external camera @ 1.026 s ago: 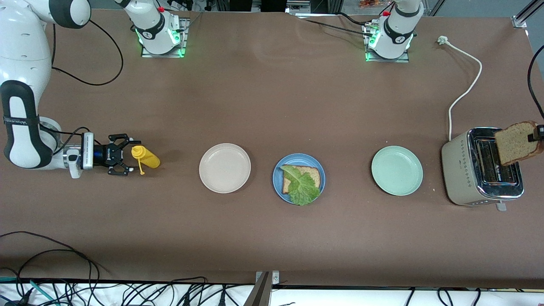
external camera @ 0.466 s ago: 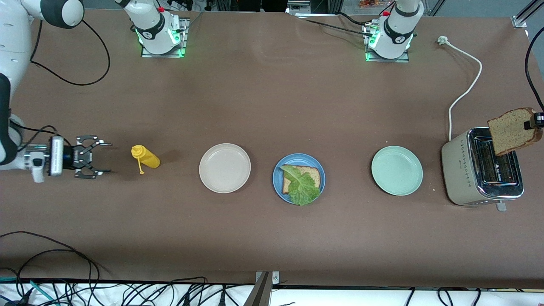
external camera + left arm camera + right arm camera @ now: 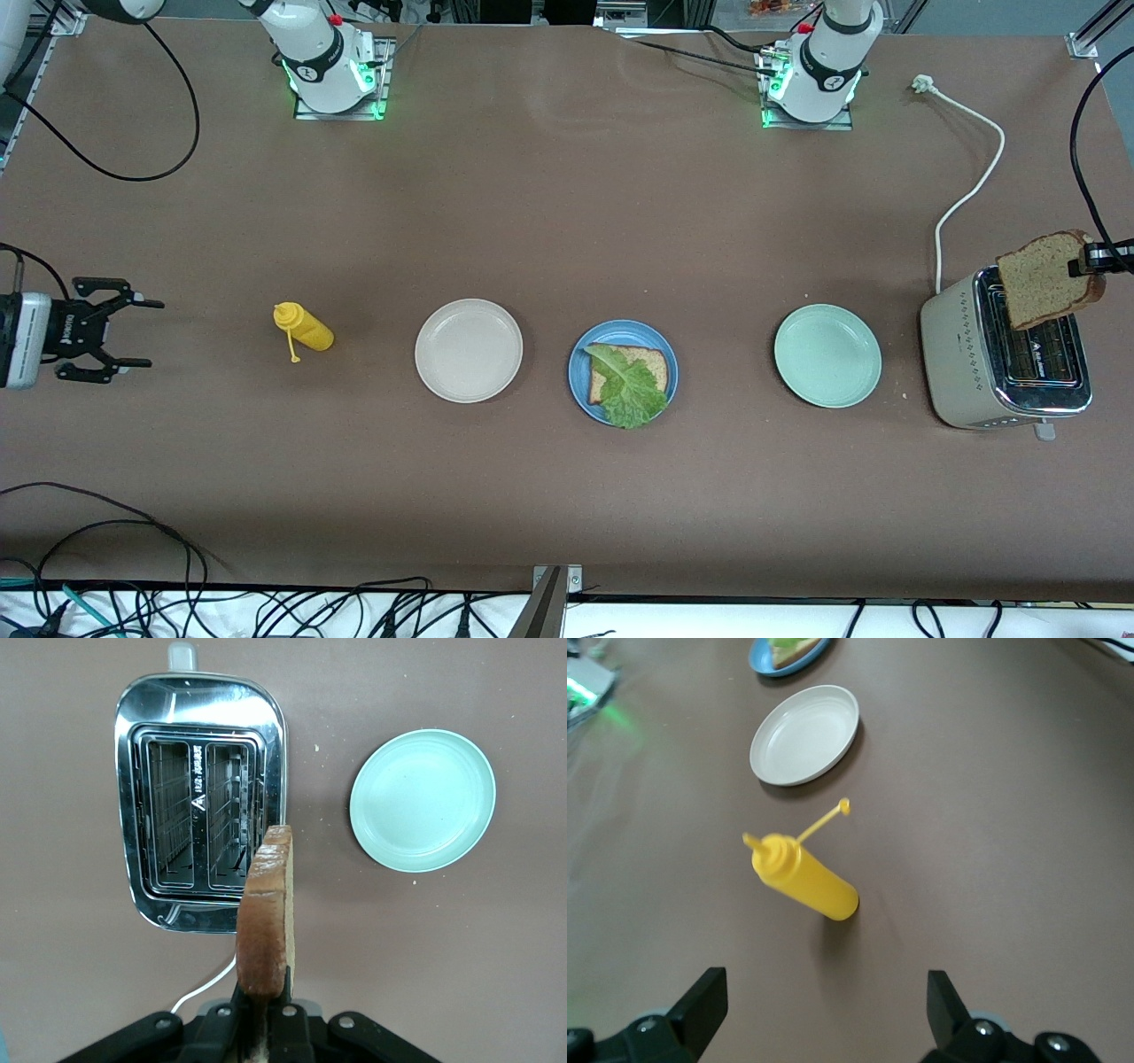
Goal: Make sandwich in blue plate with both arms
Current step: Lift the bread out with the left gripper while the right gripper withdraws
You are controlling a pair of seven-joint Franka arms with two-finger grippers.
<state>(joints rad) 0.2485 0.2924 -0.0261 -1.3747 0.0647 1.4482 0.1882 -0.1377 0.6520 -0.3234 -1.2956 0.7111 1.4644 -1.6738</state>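
Bread slice (image 3: 1045,279) pinched between left fingers (image 3: 266,1014) (above toaster (image 3: 1005,363)).

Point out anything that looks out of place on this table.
The yellow squeeze bottle stands upright with its cap hanging open, toward the right arm's end of the table, beside the cream plate.

My left tool (image 3: 1091,259) runs off the front view's edge; lettuce (image 3: 631,390) hides much of the plated slice (image 3: 654,361).
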